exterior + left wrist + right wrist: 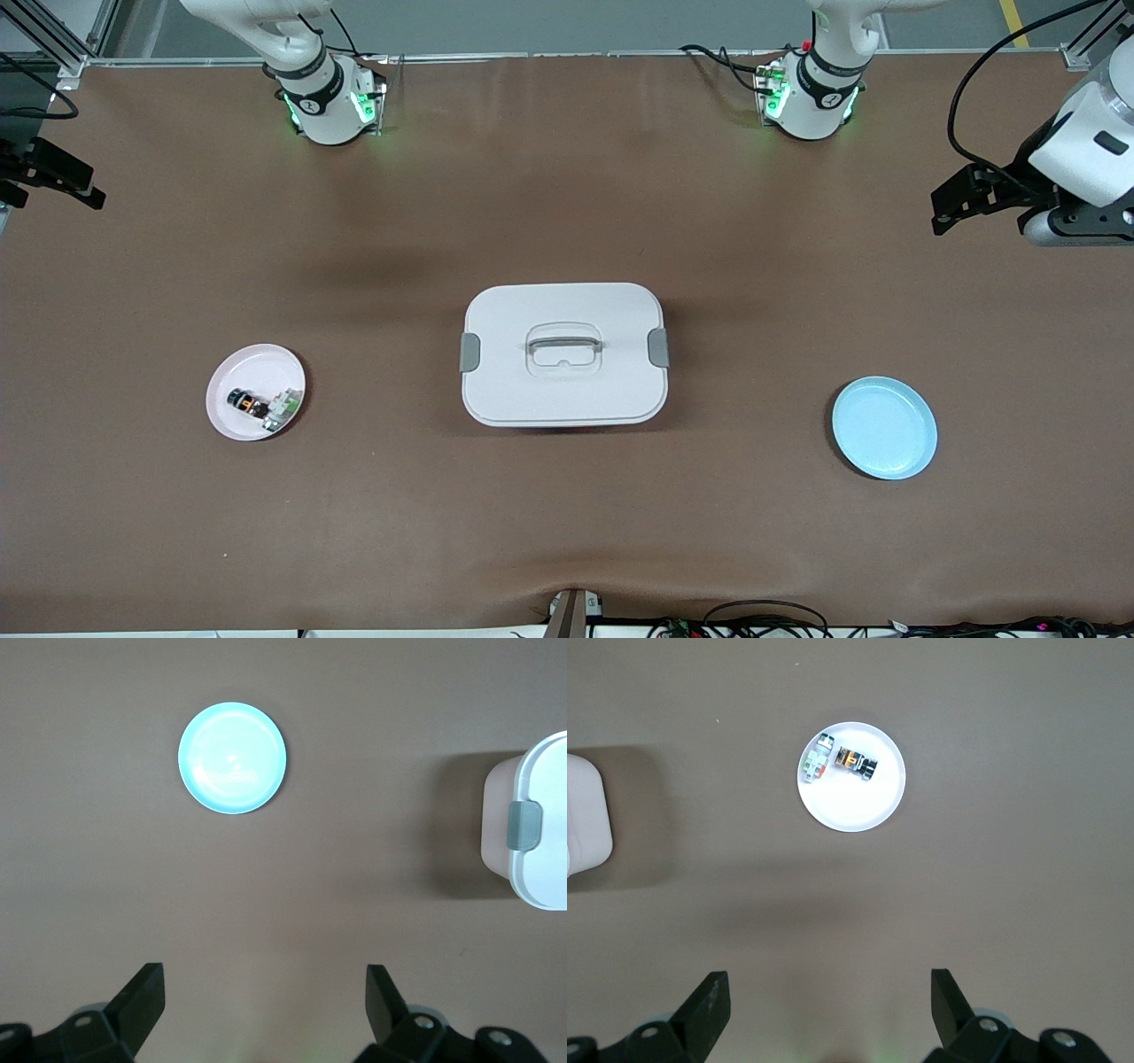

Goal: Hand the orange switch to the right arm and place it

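Currently | orange switch point(247, 404) in pink plate point(232, 424) | blue plate point(884, 428) bare | both jaws wide apart, holding nothing

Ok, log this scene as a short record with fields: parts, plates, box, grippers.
orange switch: on the pink plate, beside the greenish-white part
blue plate: bare, toward the left arm's end of the table
white box: lid on, between the two plates
left gripper: open, holding nothing
right gripper: open, holding nothing
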{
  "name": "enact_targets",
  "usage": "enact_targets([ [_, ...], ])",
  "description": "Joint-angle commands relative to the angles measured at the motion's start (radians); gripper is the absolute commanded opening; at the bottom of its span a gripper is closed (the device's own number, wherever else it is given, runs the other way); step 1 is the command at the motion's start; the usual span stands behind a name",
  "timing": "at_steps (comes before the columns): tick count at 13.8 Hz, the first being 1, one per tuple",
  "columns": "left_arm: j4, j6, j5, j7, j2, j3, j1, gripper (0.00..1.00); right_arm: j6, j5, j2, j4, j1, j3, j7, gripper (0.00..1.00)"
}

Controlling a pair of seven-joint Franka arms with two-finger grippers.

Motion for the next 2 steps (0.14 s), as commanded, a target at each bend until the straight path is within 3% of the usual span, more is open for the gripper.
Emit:
enact_targets([
  [1,0.001,-0.016,0.019,-0.002,-0.016,-0.002,0.000,1.00,-0.017,-0.016,-0.002,0.019,0.002,-0.002,0.015,1.00],
  [2,0.001,-0.018,0.020,-0.002,-0.016,-0.003,0.000,1.00,-0.017,-0.016,-0.002,0.019,0.002,-0.002,0.017,1.00],
])
